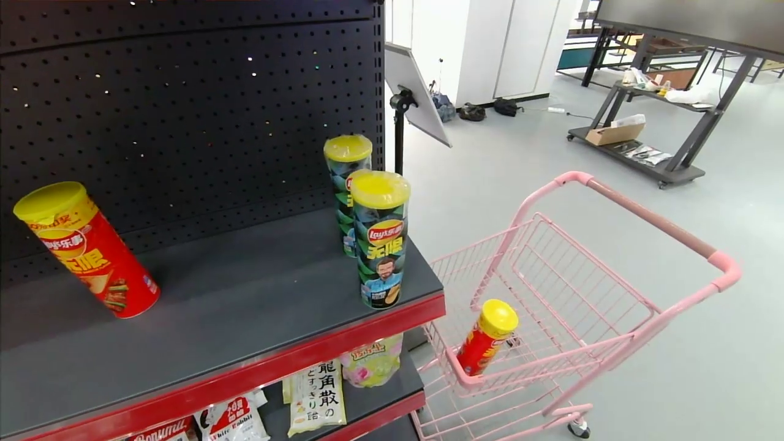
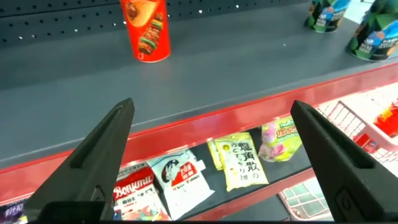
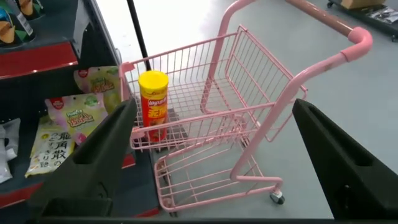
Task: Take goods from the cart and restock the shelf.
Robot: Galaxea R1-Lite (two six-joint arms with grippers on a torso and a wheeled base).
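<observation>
A pink cart (image 1: pixel 612 288) (image 3: pixel 261 81) stands to the right of the shelf (image 1: pixel 245 306) (image 2: pixel 236 68). One red chip can (image 1: pixel 488 337) (image 3: pixel 153 106) with a yellow lid stands in the cart's basket. On the dark shelf board stand a red chip can (image 1: pixel 89 251) (image 2: pixel 146 28) at the left and two green chip cans (image 1: pixel 380 242) (image 1: pixel 347 184) (image 2: pixel 373 37) at the right end. My left gripper (image 2: pixel 211 155) is open in front of the shelf's red edge. My right gripper (image 3: pixel 211 149) is open above and short of the cart.
Snack bags (image 1: pixel 315 392) (image 2: pixel 239 162) (image 3: pixel 68 124) lie on the lower shelf level. A black pegboard (image 1: pixel 184 92) backs the shelf. A tilted board on a stand (image 1: pixel 416 92) is behind the shelf end. A black rolling rack (image 1: pixel 649 135) stands far right across open grey floor.
</observation>
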